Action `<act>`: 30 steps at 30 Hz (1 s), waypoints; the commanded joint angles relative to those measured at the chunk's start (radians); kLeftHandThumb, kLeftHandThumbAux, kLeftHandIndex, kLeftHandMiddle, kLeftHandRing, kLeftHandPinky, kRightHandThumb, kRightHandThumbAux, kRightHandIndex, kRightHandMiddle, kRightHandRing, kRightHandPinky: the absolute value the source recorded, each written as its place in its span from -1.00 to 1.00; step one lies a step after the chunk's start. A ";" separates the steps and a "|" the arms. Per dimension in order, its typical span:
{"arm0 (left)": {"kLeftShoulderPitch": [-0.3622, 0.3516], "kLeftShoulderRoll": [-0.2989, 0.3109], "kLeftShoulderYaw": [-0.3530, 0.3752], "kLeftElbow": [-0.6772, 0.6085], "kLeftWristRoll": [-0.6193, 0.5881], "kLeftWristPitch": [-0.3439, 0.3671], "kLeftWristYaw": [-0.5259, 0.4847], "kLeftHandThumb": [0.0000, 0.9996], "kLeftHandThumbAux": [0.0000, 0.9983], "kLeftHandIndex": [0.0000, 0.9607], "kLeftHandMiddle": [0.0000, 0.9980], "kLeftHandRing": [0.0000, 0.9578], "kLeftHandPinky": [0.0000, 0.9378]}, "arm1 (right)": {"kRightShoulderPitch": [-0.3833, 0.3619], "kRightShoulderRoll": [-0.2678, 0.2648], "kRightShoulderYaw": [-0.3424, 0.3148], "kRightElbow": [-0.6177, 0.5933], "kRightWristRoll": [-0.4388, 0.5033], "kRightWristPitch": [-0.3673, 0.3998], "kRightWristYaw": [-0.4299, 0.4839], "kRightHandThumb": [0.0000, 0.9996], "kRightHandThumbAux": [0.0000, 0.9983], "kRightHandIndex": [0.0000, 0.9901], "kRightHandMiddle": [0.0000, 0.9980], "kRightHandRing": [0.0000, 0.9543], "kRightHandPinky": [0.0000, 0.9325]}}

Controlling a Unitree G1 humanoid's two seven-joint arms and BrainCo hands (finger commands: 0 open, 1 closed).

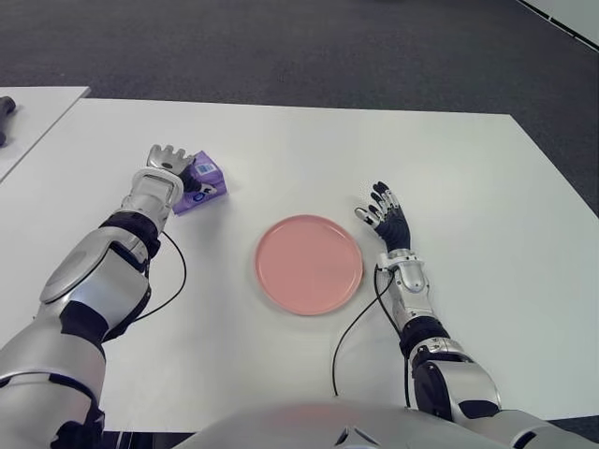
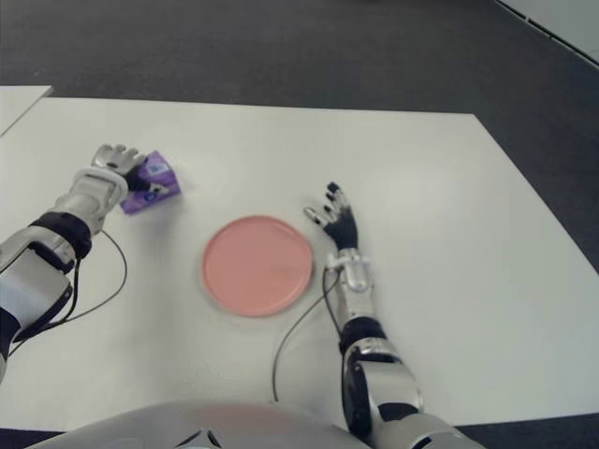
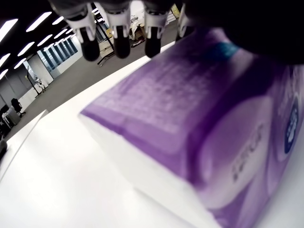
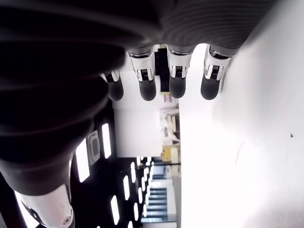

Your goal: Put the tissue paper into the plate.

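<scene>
A purple tissue pack (image 1: 204, 182) lies on the white table (image 1: 468, 168), left of a round pink plate (image 1: 309, 264) that holds nothing. My left hand (image 1: 169, 159) is against the pack's left side. In the left wrist view the pack (image 3: 190, 137) fills the space under the palm, and the fingers (image 3: 121, 45) stretch straight over its far edge without curling round it. My right hand (image 1: 382, 211) shows just right of the plate, with its fingers (image 4: 147, 88) spread and holding nothing.
A second white table (image 1: 28, 112) adjoins at the far left, with a dark object (image 1: 6, 117) on it. A black cable (image 1: 176, 276) runs from each forearm across the table. Dark carpet (image 1: 328, 47) lies beyond the far edge.
</scene>
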 commanded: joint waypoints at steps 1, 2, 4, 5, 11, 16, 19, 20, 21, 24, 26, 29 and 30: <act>0.023 -0.037 -0.025 0.042 0.011 -0.004 -0.020 -0.79 -0.81 -1.00 -1.00 -1.00 -1.00 | 0.077 -0.003 -0.008 0.050 0.006 0.046 0.006 -0.95 0.45 -1.00 -1.00 -1.00 -1.00; 0.024 -0.042 -0.027 0.050 0.010 -0.002 -0.018 -0.80 -0.81 -1.00 -1.00 -1.00 -1.00 | 0.077 -0.004 -0.008 0.050 0.006 0.047 0.006 -0.95 0.45 -1.00 -1.00 -1.00 -1.00; 0.026 -0.048 -0.030 0.061 0.010 -0.001 -0.014 -0.80 -0.82 -1.00 -1.00 -1.00 -1.00 | 0.079 -0.005 -0.008 0.050 0.006 0.044 0.005 -0.96 0.44 -1.00 -1.00 -1.00 -1.00; 0.027 -0.050 -0.031 0.065 0.009 -0.001 -0.013 -0.80 -0.82 -1.00 -1.00 -1.00 -1.00 | 0.080 -0.005 -0.009 0.050 0.005 0.042 0.004 -0.96 0.42 -1.00 -1.00 -1.00 -1.00; 0.035 -0.060 -0.031 0.078 0.006 -0.010 -0.003 -0.80 -0.81 -1.00 -1.00 -1.00 -1.00 | 0.082 -0.007 -0.005 0.046 -0.001 0.043 -0.007 -0.94 0.39 -1.00 -1.00 -1.00 -1.00; 0.045 -0.070 -0.027 0.084 -0.001 -0.014 0.008 -0.81 -0.81 -1.00 -1.00 -1.00 -1.00 | 0.083 -0.008 -0.001 0.045 -0.003 0.047 -0.009 -0.94 0.38 -1.00 -1.00 -1.00 -1.00; 0.048 -0.075 -0.026 0.085 -0.002 -0.017 0.011 -0.81 -0.81 -1.00 -1.00 -1.00 -1.00 | 0.084 -0.009 0.000 0.042 -0.003 0.050 -0.011 -0.93 0.39 -1.00 -1.00 -1.00 -1.00; 0.050 -0.076 -0.026 0.085 -0.003 -0.019 0.011 -0.81 -0.81 -1.00 -1.00 -1.00 -1.00 | 0.085 -0.009 0.000 0.041 -0.004 0.051 -0.012 -0.93 0.39 -1.00 -1.00 -1.00 -1.00; 0.051 -0.078 -0.026 0.085 -0.004 -0.021 0.012 -0.81 -0.80 -1.00 -1.00 -1.00 -1.00 | 0.086 -0.010 0.001 0.039 -0.004 0.051 -0.013 -0.93 0.40 -1.00 -1.00 -1.00 -1.00; 0.052 -0.081 -0.026 0.086 -0.007 -0.024 0.012 -0.81 -0.80 -1.00 -1.00 -1.00 -1.00 | 0.088 -0.010 0.000 0.035 -0.003 0.048 -0.013 -0.93 0.41 -1.00 -1.00 -1.00 -1.00; 0.054 -0.084 -0.026 0.086 -0.008 -0.025 0.013 -0.81 -0.79 -1.00 -1.00 -1.00 -1.00 | 0.090 -0.008 0.000 0.031 0.000 0.046 -0.010 -0.93 0.40 -1.00 -1.00 -1.00 -1.00; 0.056 -0.089 -0.025 0.086 -0.011 -0.028 0.013 -0.82 -0.79 -1.00 -1.00 -1.00 -1.00 | 0.095 -0.005 0.001 0.019 0.000 0.048 -0.012 -0.92 0.39 -1.00 -1.00 -1.00 -1.00; 0.057 -0.090 -0.025 0.086 -0.011 -0.028 0.012 -0.82 -0.80 -1.00 -1.00 -1.00 -1.00 | 0.096 -0.005 0.001 0.016 0.000 0.049 -0.013 -0.91 0.38 -1.00 -1.00 -1.00 -1.00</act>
